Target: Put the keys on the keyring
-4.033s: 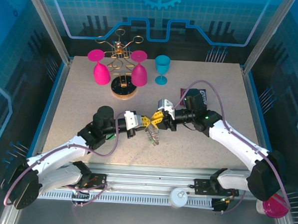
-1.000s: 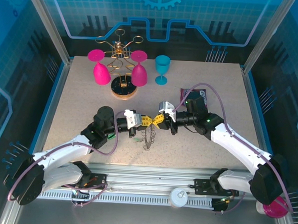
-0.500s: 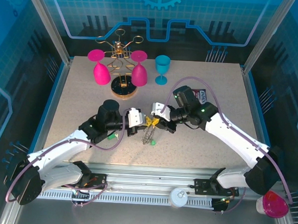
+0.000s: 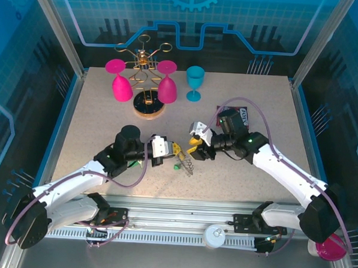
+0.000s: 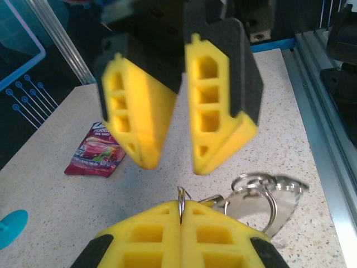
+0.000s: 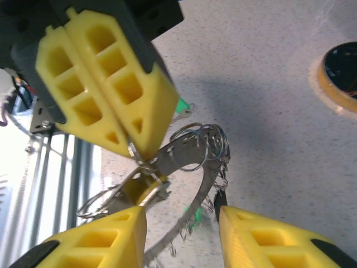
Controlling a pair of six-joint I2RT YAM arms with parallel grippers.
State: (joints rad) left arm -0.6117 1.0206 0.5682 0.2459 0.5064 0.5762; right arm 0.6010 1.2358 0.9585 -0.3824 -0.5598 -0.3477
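The keyring (image 4: 187, 164), a dark grey metal ring with a ridged, coil-like rim and smaller wire loops strung on it, hangs from the left jaws above the middle of the speckled beige worktop (image 4: 108, 112), between the two arms' tips and just on the near side of them. From above it reads as a thin slanted line, so it seems to hang edge-on, its long line running from the jaws toward the near edge. Its lower rim is clear of the worktop.

A tiny key with a green plastic head (image 4: 177, 166) lies just beside it on the left. The right wrist view shows the ring (image 6: 207, 146) with a black-headed key (image 6: 219, 199) hanging under it.

The left jaws are closed tight, pinching one thin wire loop (image 5: 180, 199) of the ring. The right jaws stand wide apart and hold nothing. They face the left jaws almost tip to tip, and the pinched loop lies just ahead of their gap.

The left arm (image 4: 74, 182) already touches the ring. The right arm (image 4: 285, 169) is close and, as I judge it, free to fetch a key.

Further off lie a red snack packet (image 4: 243, 116) and a gold wire rack (image 4: 148, 63) carrying pink goblets.
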